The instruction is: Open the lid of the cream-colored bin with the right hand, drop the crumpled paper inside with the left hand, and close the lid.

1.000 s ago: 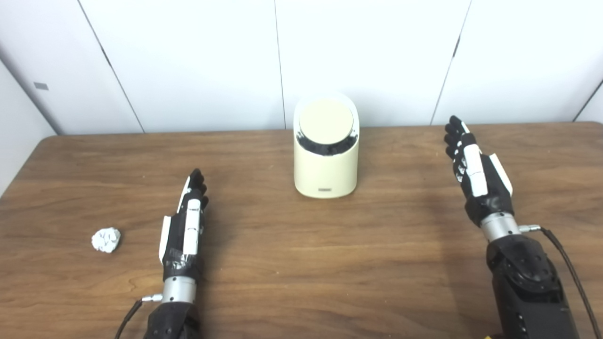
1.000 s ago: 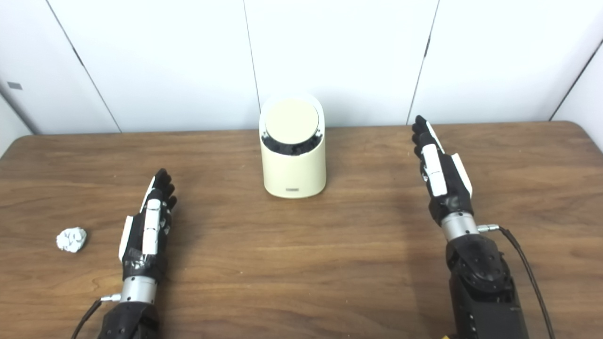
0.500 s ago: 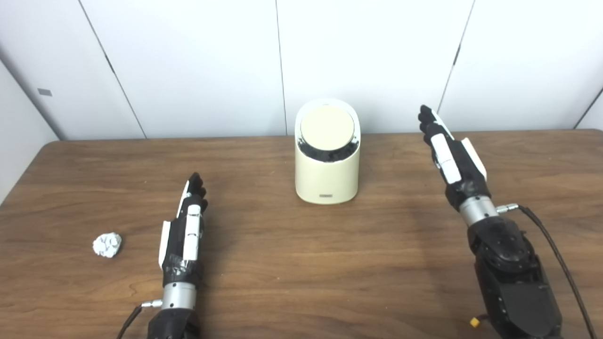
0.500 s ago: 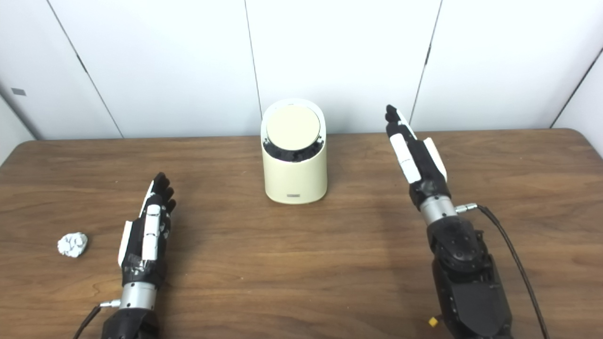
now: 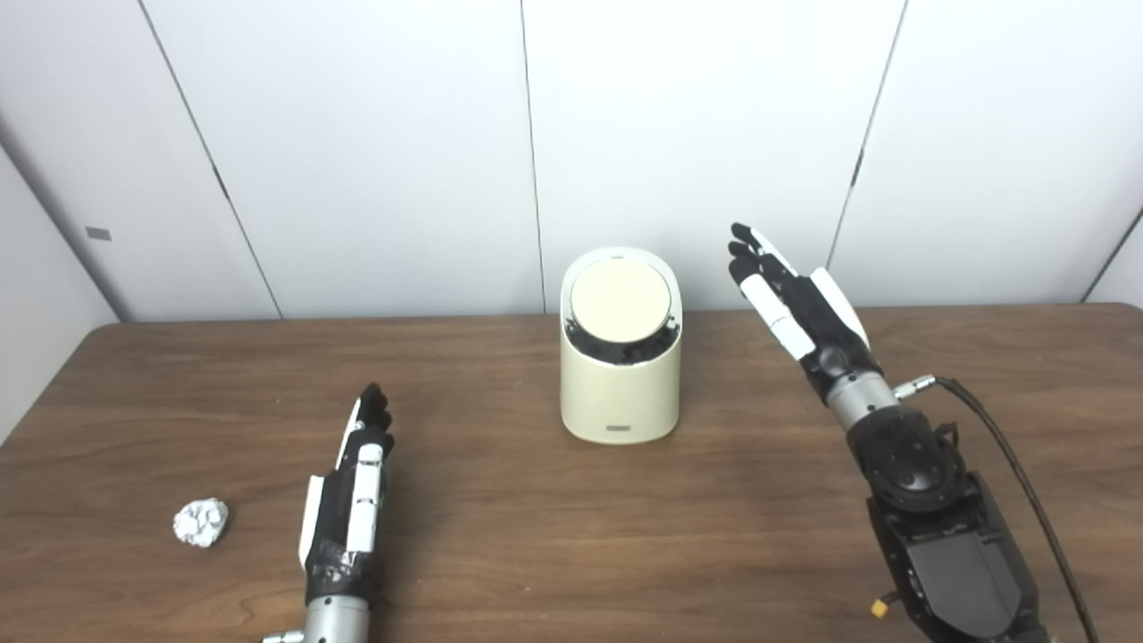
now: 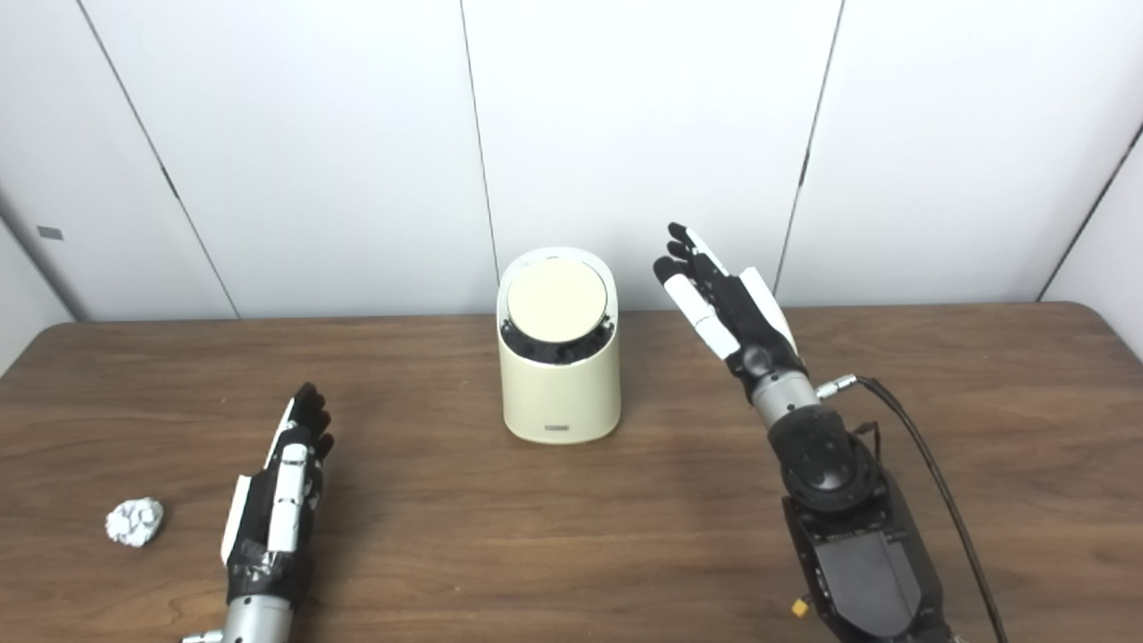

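Observation:
The cream-colored bin stands at the middle back of the wooden table. Its round lid is down, tilted toward me, with a dark gap below it. The crumpled white paper lies at the front left. My left hand rests open and on its edge on the table, to the right of the paper. My right hand is open and raised in the air, right of the bin at lid height, fingers pointing up and to the left; it touches nothing.
White wall panels stand right behind the table's back edge. A black cable runs from my right wrist down along the forearm.
My right hand has risen and moved left toward the bin's lid. The camera has tilted up, so the whole scene sits lower. The left hand and paper have not moved.

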`<act>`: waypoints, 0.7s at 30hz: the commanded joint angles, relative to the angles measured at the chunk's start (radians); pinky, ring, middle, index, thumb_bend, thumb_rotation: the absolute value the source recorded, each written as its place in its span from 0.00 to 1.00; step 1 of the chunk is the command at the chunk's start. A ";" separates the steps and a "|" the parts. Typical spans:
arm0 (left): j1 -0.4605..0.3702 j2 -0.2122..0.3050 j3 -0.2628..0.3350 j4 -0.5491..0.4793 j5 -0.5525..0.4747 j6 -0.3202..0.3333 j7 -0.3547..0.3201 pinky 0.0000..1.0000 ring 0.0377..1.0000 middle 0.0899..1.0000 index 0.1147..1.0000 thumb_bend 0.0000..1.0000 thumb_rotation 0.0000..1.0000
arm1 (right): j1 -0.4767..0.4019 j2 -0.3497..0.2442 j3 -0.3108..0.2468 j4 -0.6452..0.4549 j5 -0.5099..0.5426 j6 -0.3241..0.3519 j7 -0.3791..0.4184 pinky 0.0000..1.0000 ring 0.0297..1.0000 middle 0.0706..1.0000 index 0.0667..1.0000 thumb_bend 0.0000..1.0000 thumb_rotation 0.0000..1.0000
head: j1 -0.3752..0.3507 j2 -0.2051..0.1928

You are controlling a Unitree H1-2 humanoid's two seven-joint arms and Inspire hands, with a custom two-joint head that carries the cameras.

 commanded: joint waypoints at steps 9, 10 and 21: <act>0.029 -0.017 -0.017 0.039 0.011 -0.025 0.000 1.00 1.00 1.00 1.00 0.25 0.84 | -0.121 -0.019 0.037 -0.004 -0.056 0.039 0.042 0.85 0.91 0.94 0.94 0.52 0.96 | 0.004 0.002; 0.029 -0.017 -0.017 0.039 0.010 -0.026 0.000 1.00 1.00 1.00 1.00 0.25 0.84 | -0.130 -0.020 0.045 -0.001 -0.066 0.051 0.048 0.86 0.91 0.94 0.94 0.52 0.96 | 0.003 0.002; 0.031 -0.024 -0.025 0.034 0.019 -0.015 0.005 1.00 1.00 0.99 1.00 0.26 0.80 | -0.208 -0.038 0.112 0.068 -0.143 0.054 0.092 0.88 0.94 0.97 0.96 0.57 0.90 | 0.013 0.005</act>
